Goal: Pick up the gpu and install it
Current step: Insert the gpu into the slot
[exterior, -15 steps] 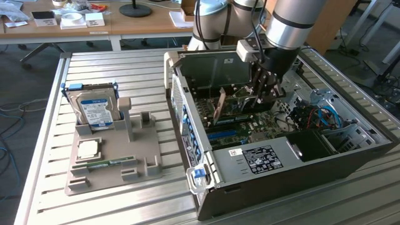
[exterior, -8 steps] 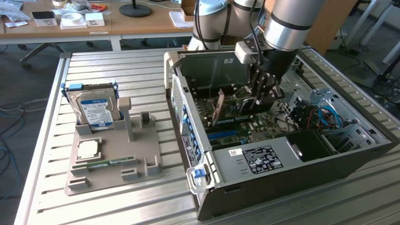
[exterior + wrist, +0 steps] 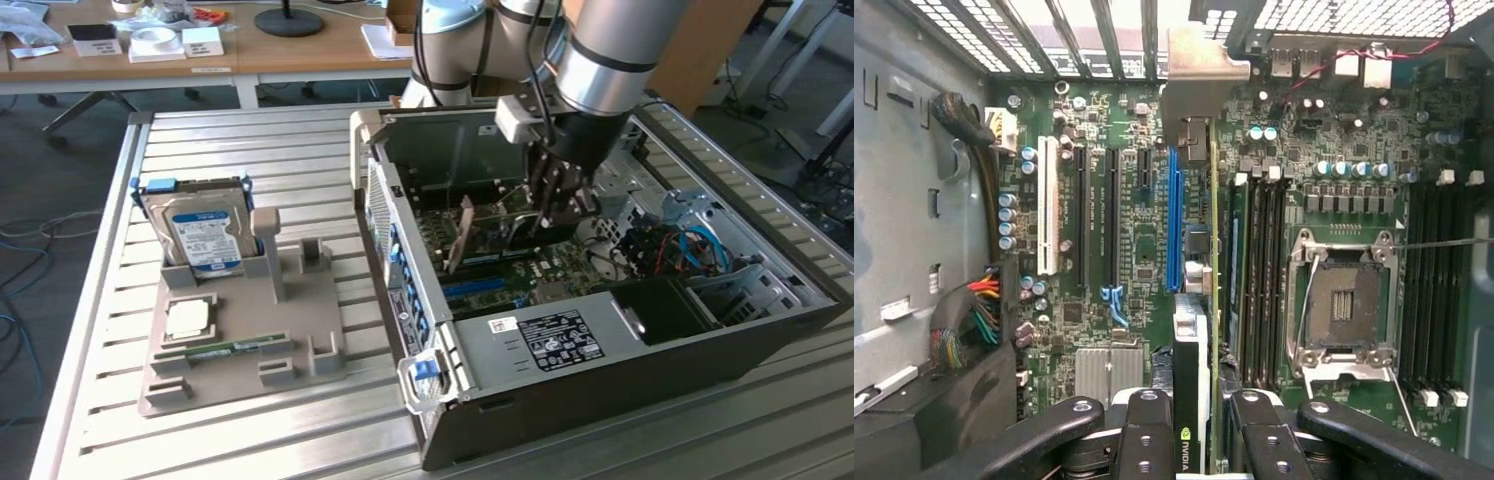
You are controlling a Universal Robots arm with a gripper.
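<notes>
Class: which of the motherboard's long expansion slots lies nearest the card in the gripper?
The blue slot, right beside the gpu; the white slot and black slots lie farther off.

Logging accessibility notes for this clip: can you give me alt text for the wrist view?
The gripper clamps a graphics card seen edge-on, its metal bracket at the far end, lined up beside a long blue slot on the motherboard. An empty processor socket sits off to one side; whether the card is seated cannot be told.
</notes>
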